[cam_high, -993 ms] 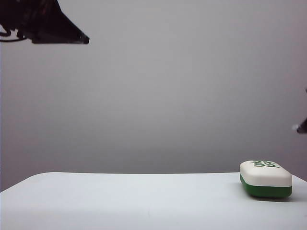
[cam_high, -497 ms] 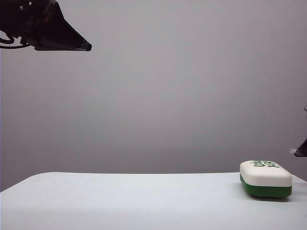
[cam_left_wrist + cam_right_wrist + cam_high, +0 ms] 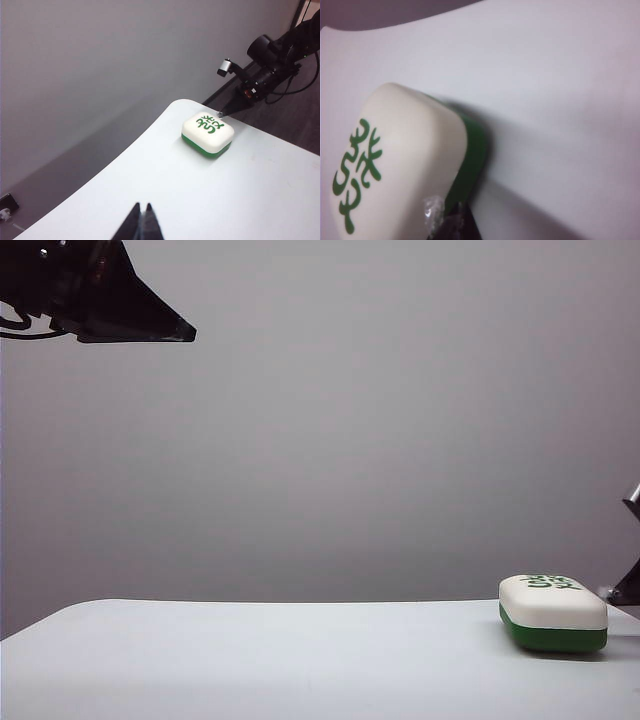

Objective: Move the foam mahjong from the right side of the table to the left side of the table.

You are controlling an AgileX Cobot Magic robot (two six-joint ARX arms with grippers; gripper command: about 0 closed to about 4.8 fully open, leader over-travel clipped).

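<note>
The mahjong (image 3: 553, 612) lies flat on the table (image 3: 300, 660) near its right edge, white half up, green half down, with the green marks on its top face. In the left wrist view it (image 3: 207, 132) sits close to a rounded table corner (image 3: 175, 165).

The left gripper (image 3: 150, 325) hangs high above the left side of the table, well apart from the block. In its own wrist view the 2 fingertips (image 3: 141, 222) meet at a point with nothing between them.

The right gripper (image 3: 222, 113) is low at the block's right end, its tip touching or just beside the upper edge. In the right wrist view the block (image 3: 395, 170) fills the lower left of the frame and only a dark fingertip (image 3: 455, 222) shows against its side; how far the jaws are spread cannot be told.
</note>
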